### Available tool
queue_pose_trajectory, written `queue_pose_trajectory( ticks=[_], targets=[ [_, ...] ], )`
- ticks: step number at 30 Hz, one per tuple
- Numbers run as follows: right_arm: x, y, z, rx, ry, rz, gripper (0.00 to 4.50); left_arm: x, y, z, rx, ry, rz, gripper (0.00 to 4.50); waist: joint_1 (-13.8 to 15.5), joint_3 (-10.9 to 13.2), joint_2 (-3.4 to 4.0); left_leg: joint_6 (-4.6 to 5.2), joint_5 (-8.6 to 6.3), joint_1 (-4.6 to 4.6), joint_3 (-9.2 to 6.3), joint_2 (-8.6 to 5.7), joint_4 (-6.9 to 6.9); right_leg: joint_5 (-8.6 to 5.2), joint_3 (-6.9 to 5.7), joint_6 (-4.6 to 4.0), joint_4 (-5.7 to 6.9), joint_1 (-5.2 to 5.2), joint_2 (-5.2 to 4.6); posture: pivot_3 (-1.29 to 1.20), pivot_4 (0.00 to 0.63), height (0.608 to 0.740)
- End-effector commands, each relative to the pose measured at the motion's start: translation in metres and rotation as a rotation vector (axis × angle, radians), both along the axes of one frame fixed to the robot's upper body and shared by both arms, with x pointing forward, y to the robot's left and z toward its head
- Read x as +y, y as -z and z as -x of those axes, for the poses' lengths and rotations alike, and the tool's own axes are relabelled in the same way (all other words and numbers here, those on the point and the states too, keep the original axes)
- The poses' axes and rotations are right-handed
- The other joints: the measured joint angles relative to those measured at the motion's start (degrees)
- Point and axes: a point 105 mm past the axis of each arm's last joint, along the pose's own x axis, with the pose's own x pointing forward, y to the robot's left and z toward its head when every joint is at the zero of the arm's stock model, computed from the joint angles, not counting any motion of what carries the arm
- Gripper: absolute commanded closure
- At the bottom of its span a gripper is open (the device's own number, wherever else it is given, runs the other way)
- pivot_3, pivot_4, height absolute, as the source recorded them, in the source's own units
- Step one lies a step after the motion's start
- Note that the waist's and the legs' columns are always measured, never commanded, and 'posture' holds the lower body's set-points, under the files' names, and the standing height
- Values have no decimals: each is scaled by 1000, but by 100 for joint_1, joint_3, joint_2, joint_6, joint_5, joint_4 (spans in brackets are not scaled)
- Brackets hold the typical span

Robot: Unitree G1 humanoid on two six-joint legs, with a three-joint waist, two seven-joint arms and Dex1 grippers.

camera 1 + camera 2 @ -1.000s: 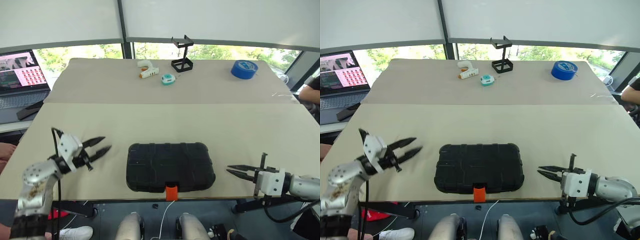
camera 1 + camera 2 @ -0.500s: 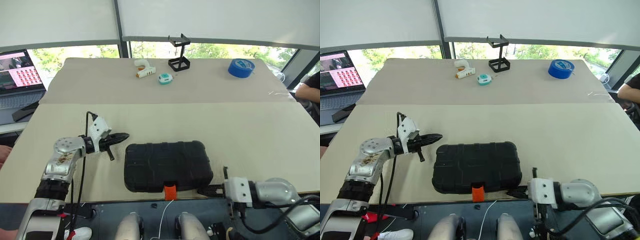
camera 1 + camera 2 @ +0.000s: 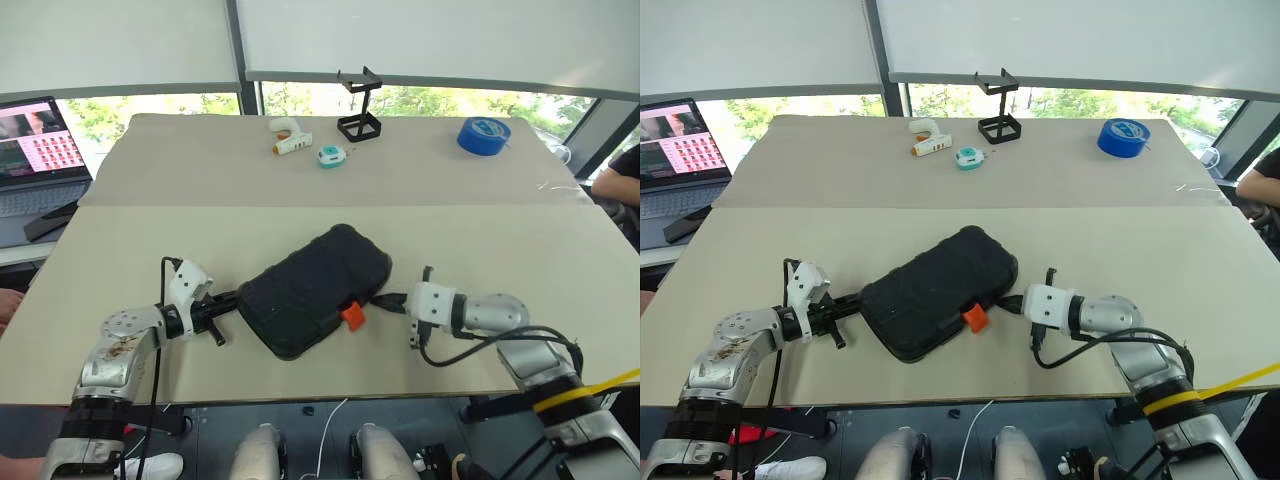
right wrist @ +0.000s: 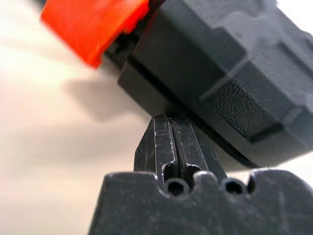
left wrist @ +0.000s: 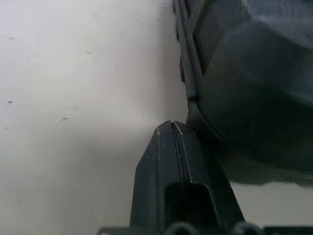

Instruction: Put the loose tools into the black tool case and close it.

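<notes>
Case point(image 3: 312, 289) sits closed, skewed diagonally at lower centre of the desk point(image 3: 500, 250). We've got both grippers pressed together: left gripper point(image 3: 228, 301) at its left end, right gripper point(image 3: 392, 299) by the orange latch point(image 3: 352, 315). Looks rigid, smooth plastic, prob. slides easily; we'd take it at the latch edge.
</notes>
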Motion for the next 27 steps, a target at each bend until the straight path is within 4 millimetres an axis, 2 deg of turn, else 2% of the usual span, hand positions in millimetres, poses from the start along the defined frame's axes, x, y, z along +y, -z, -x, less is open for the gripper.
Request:
queue_pose_trajectory(
  ticks=[1, 4, 5, 6, 9, 12, 15, 18, 19, 24, 27],
  targets=[
    [4, -21, -18, -88, 15, -47, 4500, -10, -25, 1, -89, 13, 87, 4445, -4, 1, 1, 0, 0, 0, 1, 0, 0, 0, 1, 0, 0, 0, -2, 0, 150, 740],
    [-5, -23, -21, -51, 27, -42, 4500, 29, -32, -4, -115, -96, -41, 4445, -4, 6, -8, 0, 0, -2, 1, -1, 2, 1, 1, 1, 1, 0, -4, 0, 150, 740],
    [-7, -23, -21, -40, 30, -42, 4500, 36, -34, -4, -118, -108, -68, 4445, -7, 8, -11, 0, 0, -1, -1, -1, 2, 1, -2, 0, 1, 0, -2, 0, 150, 740],
    [-10, -21, -17, -10, 29, -43, 4500, 40, -38, -1, -117, -79, -104, 4445, -7, 8, -11, 0, 0, -1, -4, 2, 0, 1, -6, -1, 1, 0, 2, 0, 150, 740],
    [-14, -16, -2, 90, 8, -63, 4500, 34, -54, 4, -111, 7, -105, 4445, 20, 8, -10, -2, 1, 7, -4, 4, -19, 0, -8, -3, -3, 2, -7, 0, 150, 740],
    [-17, -8, 15, 179, -10, -53, 4500, 2, -78, 4, -122, 138, -31, 4445, 77, 9, -11, -2, 1, 1, -2, 0, -20, 0, -9, -2, -10, 4, -17, 0, 150, 740],
    [-17, -5, 23, 209, -13, -53, 4500, -24, -87, 3, -115, 221, 10, 4445, 86, 9, -11, -1, 0, -8, -3, 0, -2, 1, -12, -1, -7, 4, -15, 0, 150, 740],
    [-17, -10, 29, 212, -5, -94, 4500, -78, -83, 0, -83, 351, 8, 4445, 112, 9, -11, 0, 0, -3, -4, -7, 2, 1, -11, 0, -5, 9, -5, 0, 150, 740],
    [-16, -12, 30, 212, -5, -106, 4500, -88, -82, -1, -79, 369, 25, 4445, 124, 9, -11, 0, 0, -4, -4, -9, 4, 1, -12, 0, -5, 10, -3, 0, 150, 740],
    [-13, -11, 39, 237, -22, -109, 4500, -117, -58, -5, -43, 427, -36, 4445, 53, 9, -12, 2, -2, -9, -7, -7, 9, 1, -2, 2, -5, 4, 11, 0, 150, 740],
    [-13, -10, 40, 240, -17, -102, 4500, -123, -37, -11, -13, 408, -130, 4445, 58, 9, -11, 2, -1, -5, -12, -6, 6, 0, -4, 1, -5, 7, 16, 0, 150, 740]
  ],
)
